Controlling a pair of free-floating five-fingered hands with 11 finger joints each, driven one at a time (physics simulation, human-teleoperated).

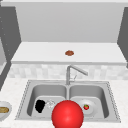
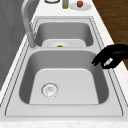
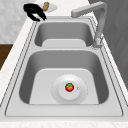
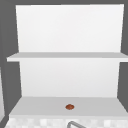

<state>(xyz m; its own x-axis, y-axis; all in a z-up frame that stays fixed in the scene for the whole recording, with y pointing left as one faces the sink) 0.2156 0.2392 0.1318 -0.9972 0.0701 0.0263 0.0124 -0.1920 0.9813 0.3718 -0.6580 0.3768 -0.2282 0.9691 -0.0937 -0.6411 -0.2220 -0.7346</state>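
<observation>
1. My left hand [image 1: 40,105] hangs over the front of the left basin [image 1: 47,93], just beside the drain [image 1: 50,104] as seen from the front.
2. In the left side view the same hand [image 2: 111,58] sits above the basin's front rim, fingers curled downward with the thumb close under them, gripping nothing.
3. In the right side view it [image 3: 33,11] shows at the far end of the sink, near a plate [image 3: 52,8] on the counter that carries a brown item [image 3: 45,5].
4. A large red ball [image 1: 67,115] covers the sink's front middle in the front view; neither side view shows it at the sink or near my left hand.
5. The right basin [image 3: 42,65] holds a white plate [image 3: 69,89] with a tomato [image 3: 69,87] at its middle.
6. The faucet [image 1: 72,72] rises from the back divider, its spout angled toward the right basin.
7. A bowl [image 1: 3,110] with something tan inside stands on the counter left of the sink.
8. A small brown object [image 1: 69,53] lies on the lower shelf [image 4: 37,105] above the sink.
</observation>
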